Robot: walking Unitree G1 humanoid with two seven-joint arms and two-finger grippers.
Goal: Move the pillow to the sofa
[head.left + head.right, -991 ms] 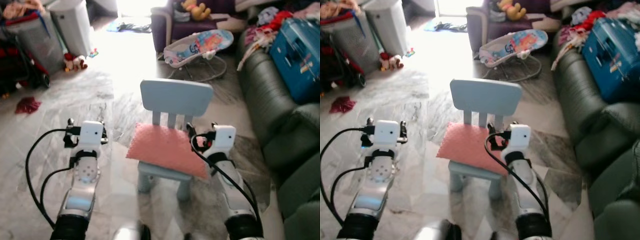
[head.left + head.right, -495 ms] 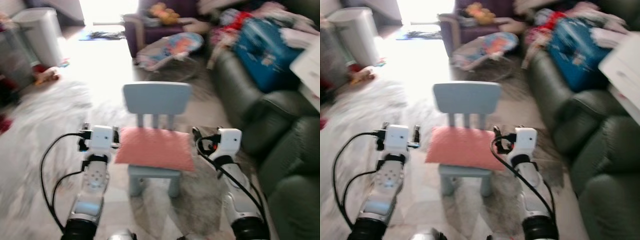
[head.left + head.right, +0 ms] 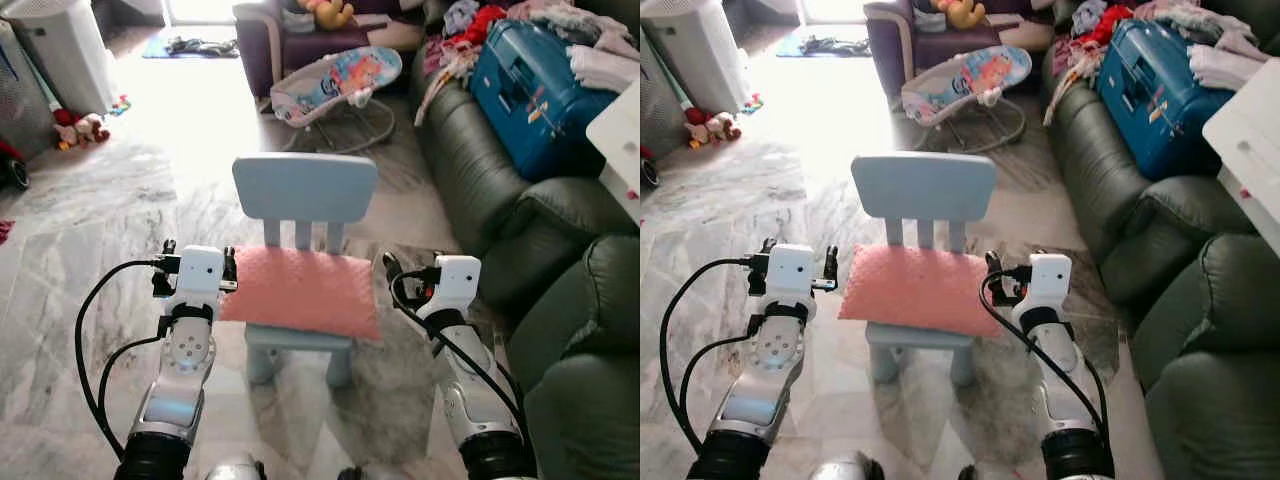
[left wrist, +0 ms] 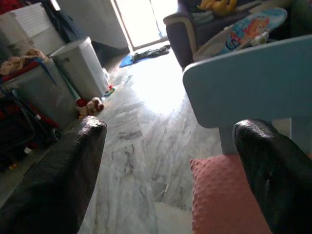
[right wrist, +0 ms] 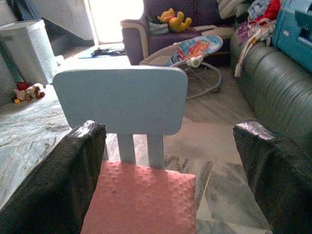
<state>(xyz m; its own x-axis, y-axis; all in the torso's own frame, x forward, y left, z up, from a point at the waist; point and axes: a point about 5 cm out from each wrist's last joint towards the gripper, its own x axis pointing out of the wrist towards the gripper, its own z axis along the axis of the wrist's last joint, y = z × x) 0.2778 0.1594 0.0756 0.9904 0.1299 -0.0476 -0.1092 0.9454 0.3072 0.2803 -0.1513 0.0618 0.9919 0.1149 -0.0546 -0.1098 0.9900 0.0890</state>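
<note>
The pillow (image 3: 300, 292) lies flat on the seat of the small pale-blue chair (image 3: 304, 188), its near corners overhanging the seat edge on both sides. Half a second ago the head camera was mid-swing and blurred; now I have a steady picture, squared up on the chair, but I still have to move closer before the grab can begin. My left gripper (image 3: 196, 270) sits just beside the pillow's left edge and my right gripper (image 3: 420, 282) just beside its right corner, both with fingers spread wide and holding nothing. The pillow is salmon pink with a fine dotted texture, plump and soft-looking, so I expect it to squash when pinched. The dark green sofa (image 3: 560, 250) stands to the right of the chair, well apart.
</note>
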